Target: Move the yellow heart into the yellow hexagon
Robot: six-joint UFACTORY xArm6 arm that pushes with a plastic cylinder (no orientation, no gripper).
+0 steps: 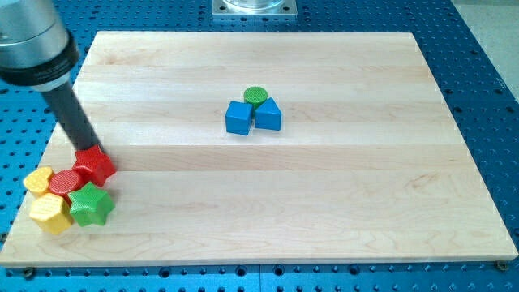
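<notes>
The yellow heart [38, 180] lies near the board's left edge at the view's lower left. The yellow hexagon [50, 213] sits just below it, with a red round block [65, 182] wedged between and to the right of them. A red star [96, 165] and a green star [90, 205] complete the tight cluster. My tip [87, 148] rests at the red star's top-left edge, above and to the right of the yellow heart.
A blue cube [238, 118], a blue triangular block [268, 115] and a green round block [256, 96] sit together at the board's upper middle. The wooden board's [324, 203] left edge runs right beside the cluster.
</notes>
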